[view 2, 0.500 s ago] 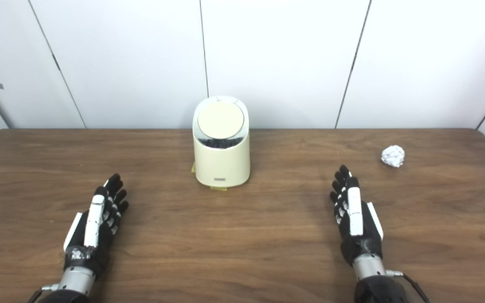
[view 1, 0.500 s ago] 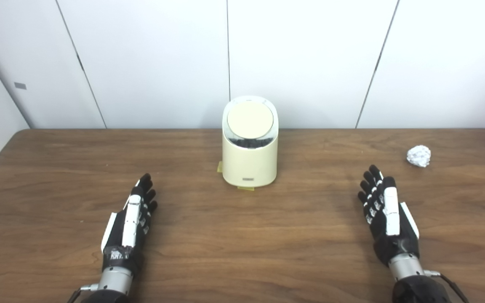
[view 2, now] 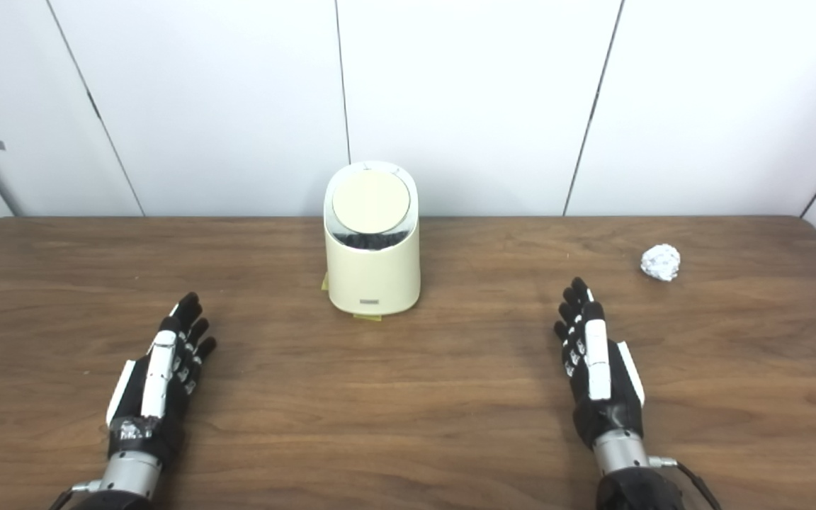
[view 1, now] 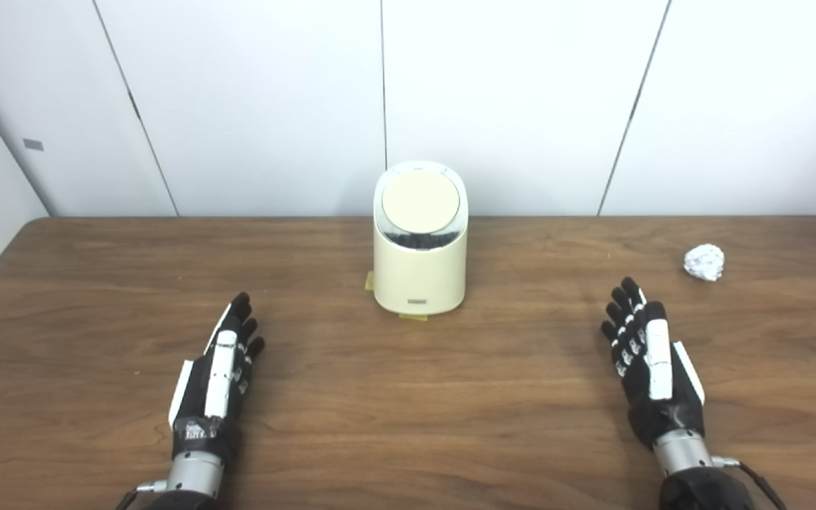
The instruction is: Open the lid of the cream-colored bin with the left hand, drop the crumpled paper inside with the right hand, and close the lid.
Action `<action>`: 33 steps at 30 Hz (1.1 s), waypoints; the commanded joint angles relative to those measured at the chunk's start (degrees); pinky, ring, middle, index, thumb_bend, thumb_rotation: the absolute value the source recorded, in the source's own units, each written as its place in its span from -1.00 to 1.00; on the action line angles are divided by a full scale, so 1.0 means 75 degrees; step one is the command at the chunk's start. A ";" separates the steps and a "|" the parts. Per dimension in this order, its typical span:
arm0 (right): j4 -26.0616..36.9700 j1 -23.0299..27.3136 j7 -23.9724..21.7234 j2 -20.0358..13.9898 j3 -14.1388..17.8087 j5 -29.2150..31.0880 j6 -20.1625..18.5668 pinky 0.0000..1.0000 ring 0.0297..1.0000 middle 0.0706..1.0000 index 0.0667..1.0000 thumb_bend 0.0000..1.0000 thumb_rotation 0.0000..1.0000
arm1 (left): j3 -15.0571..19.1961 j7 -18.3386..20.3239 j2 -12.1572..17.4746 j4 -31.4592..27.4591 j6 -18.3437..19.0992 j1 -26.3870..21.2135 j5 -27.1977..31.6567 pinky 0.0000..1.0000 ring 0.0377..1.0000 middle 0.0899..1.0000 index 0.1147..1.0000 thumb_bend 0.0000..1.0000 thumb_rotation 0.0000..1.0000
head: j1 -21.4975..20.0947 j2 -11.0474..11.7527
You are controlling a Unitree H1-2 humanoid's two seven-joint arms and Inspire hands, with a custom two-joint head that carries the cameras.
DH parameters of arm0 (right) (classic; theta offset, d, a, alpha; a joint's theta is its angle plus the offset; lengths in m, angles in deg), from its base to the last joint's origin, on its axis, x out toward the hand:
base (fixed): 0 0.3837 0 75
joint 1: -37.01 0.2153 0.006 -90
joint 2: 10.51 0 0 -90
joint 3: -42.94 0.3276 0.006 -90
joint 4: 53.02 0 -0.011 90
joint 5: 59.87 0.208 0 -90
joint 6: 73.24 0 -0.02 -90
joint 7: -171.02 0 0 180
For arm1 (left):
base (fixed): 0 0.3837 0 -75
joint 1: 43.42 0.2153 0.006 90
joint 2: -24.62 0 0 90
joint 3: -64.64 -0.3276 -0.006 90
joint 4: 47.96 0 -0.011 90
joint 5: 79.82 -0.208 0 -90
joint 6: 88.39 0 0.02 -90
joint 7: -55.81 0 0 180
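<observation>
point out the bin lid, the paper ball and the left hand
bin lid [view 1: 420, 200], left eye view, centre of the round top
paper ball [view 1: 705, 262], left eye view, middle of the crumpled ball
left hand [view 2: 160, 375], right eye view, back of the hand

surface: wooden table [view 1: 96, 283] | on it: cream-colored bin [view 1: 420, 273] centre-back; crumpled paper [view 1: 704, 262] far right

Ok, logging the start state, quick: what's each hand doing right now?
Left hand: open, holding nothing, fingers extended over the table.
Right hand: open, holding nothing, apart from the crumpled paper.
</observation>
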State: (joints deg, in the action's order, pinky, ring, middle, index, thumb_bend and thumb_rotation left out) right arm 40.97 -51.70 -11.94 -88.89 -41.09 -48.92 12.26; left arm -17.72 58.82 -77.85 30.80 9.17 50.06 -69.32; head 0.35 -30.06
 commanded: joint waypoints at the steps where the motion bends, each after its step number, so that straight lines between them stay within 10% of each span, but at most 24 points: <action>1: 0.0073 0.0137 -0.0077 -0.0035 0.0010 0.0064 0.0181 1.00 1.00 1.00 1.00 0.18 1.00 | -0.0077 -0.0012 0.0087 -0.0093 -0.0057 0.0038 -0.0158 1.00 1.00 1.00 1.00 -0.20 0.75 | 0.0033 -0.0021; 15: -0.0250 0.0229 -0.0113 0.0089 -0.0109 -0.0070 0.0522 1.00 1.00 1.00 0.98 0.24 1.00 | -0.0026 -0.0327 0.0321 -0.0343 0.0622 -0.0715 -0.0411 0.96 0.95 0.98 1.00 0.27 0.00 | 0.0010 0.0048; 33: -0.0473 0.0509 -0.0127 0.0062 -0.0155 -0.0156 0.0304 1.00 1.00 0.98 0.97 0.30 1.00 | -0.0772 -0.0173 0.1235 -0.0693 0.2432 -0.3677 -0.1520 0.80 0.92 0.96 0.98 0.47 0.03 | 0.0133 0.0040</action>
State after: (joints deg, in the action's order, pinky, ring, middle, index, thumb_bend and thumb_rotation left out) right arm 38.15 -49.78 -12.36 -88.39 -41.97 -50.26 13.85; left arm -22.91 56.92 -69.61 27.36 27.43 26.66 -79.34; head 1.32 -29.71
